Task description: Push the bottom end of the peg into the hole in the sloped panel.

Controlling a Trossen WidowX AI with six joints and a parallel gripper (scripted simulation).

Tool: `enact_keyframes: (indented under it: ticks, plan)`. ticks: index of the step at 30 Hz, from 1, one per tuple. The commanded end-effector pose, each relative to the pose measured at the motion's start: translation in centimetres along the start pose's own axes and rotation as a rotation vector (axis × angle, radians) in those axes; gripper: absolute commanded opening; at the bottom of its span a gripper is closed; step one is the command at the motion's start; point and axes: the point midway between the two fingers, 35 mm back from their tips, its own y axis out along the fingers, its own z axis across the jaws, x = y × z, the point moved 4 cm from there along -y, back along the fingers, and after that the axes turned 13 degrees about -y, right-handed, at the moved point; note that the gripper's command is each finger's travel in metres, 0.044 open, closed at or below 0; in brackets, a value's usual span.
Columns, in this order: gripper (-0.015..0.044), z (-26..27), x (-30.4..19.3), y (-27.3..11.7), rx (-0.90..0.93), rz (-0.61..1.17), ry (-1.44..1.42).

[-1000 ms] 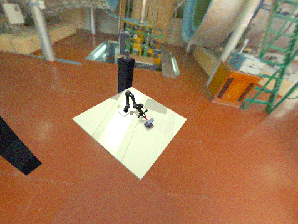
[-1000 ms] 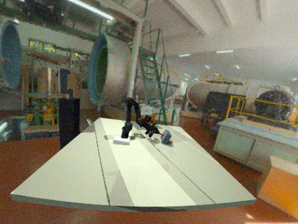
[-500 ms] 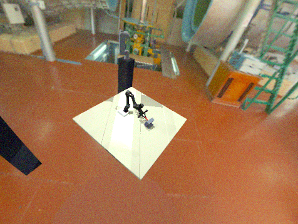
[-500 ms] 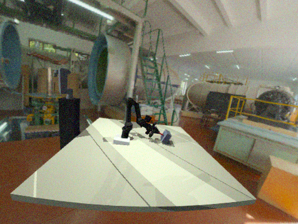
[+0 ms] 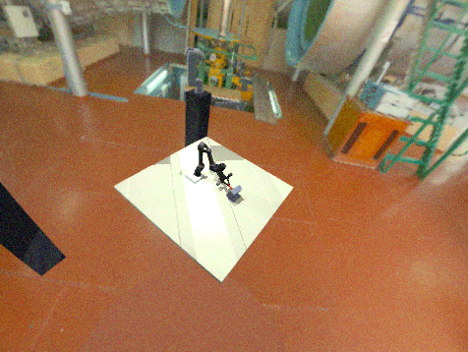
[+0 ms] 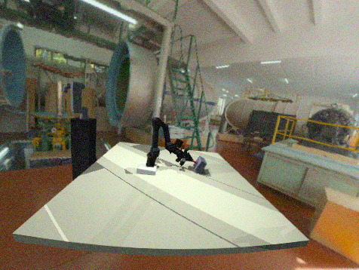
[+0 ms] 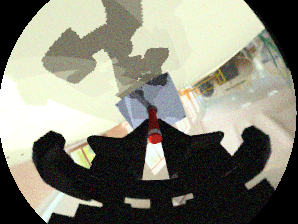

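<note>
The red round-looking peg (image 5: 230, 187) (image 6: 195, 162) (image 7: 154, 122) is tilted and points at the blue-grey sloped panel (image 5: 237, 190) (image 6: 200, 165) (image 7: 171, 102). My gripper (image 5: 228, 184) (image 6: 191, 160) (image 7: 153, 121) is shut on the peg, close in front of the panel. In the wrist view the peg's far end meets the panel's face near its middle, where a dark shadow also ends. The hole is hidden at the peg's end, so I cannot tell how deep the peg sits, or whether it is inside.
The pale table top (image 5: 211, 246) (image 6: 151, 226) carries the arm's white base (image 5: 194, 178) (image 6: 146, 170), to one side of the panel. The arm arches from that base toward the panel. A black pillar (image 5: 197, 115) (image 6: 84, 147) stands beyond the table's edge.
</note>
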Motion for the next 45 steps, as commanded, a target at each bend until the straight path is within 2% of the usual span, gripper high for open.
enact_keyframes:
  ticks: [1, 45]
  plan:
    - [0.0, -0.2, -0.1, 0.2, -0.005, 0.002, -0.001]
    - [0.0, -0.2, -0.1, 2.5, -0.006, 0.004, -0.001]
